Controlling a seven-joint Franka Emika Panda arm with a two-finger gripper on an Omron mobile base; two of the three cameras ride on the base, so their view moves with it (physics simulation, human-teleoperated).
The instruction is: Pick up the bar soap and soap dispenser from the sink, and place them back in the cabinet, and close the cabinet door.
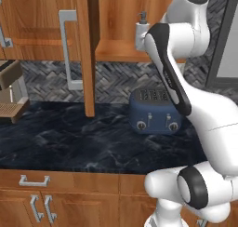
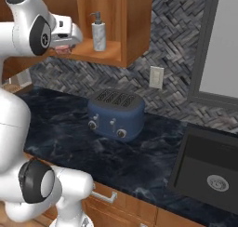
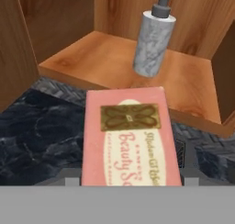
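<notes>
one soap shelved, the other at the cabinet's edge

the two-finger gripper (image 2: 65,48) at the end of the white arm is clamped on the bar soap (image 3: 130,138), a flat pinkish-peach rectangular block with a gold emblem and "beauty" lettering on its top face. in the hand view the block juts forward from between the fingers, level, hanging over the dark marbled countertop (image 1: 69,137) just short of the shelf's front lip.

beyond it, the soap dispenser (image 2: 98,31), a grey marbled cylinder with a dark pump head, stands upright on the floor of the medium-brown wood wall cabinet (image 2: 118,54). by my reading that half of the job is done.

the cabinet door (image 1: 85,54), a tall flat-panel brown wood leaf, stands swung out edge-on toward the left base camera. a blue four-slot toaster (image 2: 116,113) sits on the counter below the shelf, and the black sink (image 2: 211,175) lies well off to the right.

what's left, as i judge it: carry the bar onto the shelf beside the dispenser, let go, back out, then push the door shut.
</notes>
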